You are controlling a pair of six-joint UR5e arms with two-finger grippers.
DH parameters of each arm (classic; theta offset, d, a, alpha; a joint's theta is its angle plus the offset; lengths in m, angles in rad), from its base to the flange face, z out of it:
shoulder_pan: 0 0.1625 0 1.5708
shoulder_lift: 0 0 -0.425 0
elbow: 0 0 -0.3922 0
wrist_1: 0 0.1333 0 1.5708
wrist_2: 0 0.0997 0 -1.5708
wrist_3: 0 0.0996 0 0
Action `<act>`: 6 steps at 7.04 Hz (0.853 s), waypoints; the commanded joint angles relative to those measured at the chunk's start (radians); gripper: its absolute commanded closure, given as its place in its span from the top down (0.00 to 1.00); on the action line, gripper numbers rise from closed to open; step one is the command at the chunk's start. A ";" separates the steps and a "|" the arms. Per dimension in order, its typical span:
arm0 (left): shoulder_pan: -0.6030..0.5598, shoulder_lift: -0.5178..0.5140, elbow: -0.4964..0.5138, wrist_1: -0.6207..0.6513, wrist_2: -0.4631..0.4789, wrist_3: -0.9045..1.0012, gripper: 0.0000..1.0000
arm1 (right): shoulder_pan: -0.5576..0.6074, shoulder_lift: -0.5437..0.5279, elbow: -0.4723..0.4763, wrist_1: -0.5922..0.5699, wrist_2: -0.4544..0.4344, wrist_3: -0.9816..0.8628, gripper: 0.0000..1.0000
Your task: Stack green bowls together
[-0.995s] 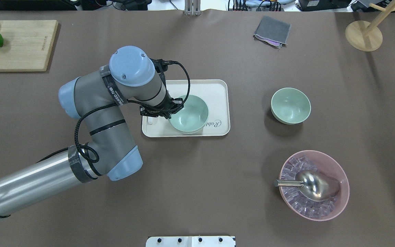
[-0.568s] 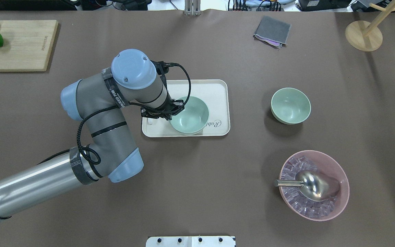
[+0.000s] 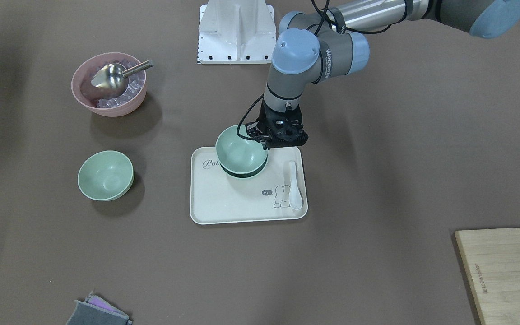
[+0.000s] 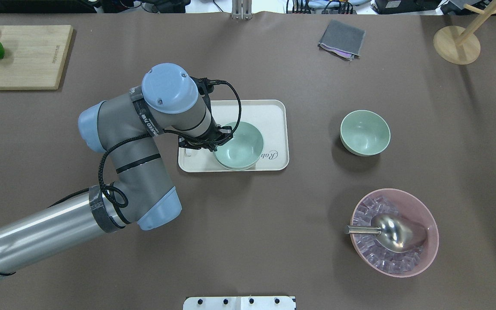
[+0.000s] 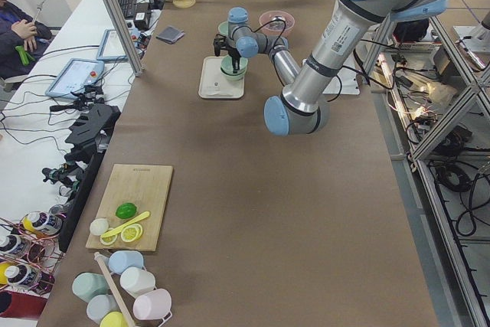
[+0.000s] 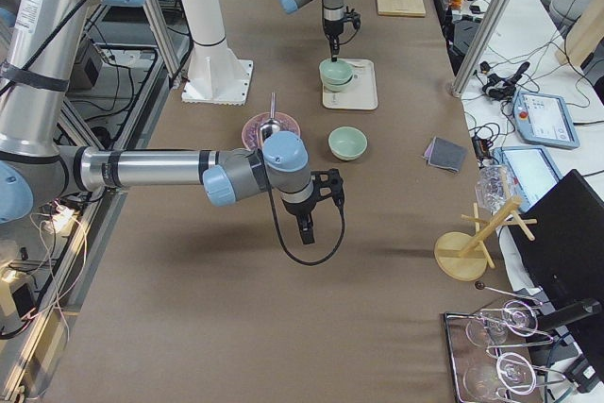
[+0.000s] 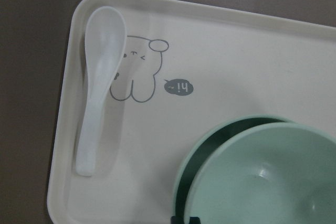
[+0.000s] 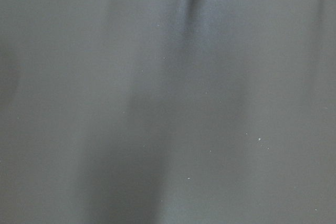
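Three green bowls [image 4: 240, 145] [image 4: 364, 132] [image 7: 182, 179], one pink bowl [image 4: 432, 224]

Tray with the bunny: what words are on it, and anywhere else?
"hi": dark speech bubble on the cream rectangular plastic tray.
"Rab": curly writing on that tray; the upper pale green round bowl hides the rest.
Light wooden cutting board: stamped line, too small to read.
Black band on the grey left arm: white print, too blurred.
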 commanded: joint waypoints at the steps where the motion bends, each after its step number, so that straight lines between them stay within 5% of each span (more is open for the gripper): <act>1: 0.000 -0.001 0.008 -0.009 0.000 0.002 0.00 | -0.002 0.000 -0.002 0.000 0.000 0.000 1.00; 6: 0.000 -0.001 0.040 -0.049 0.014 0.002 0.00 | 0.000 0.001 -0.002 0.001 0.000 0.000 1.00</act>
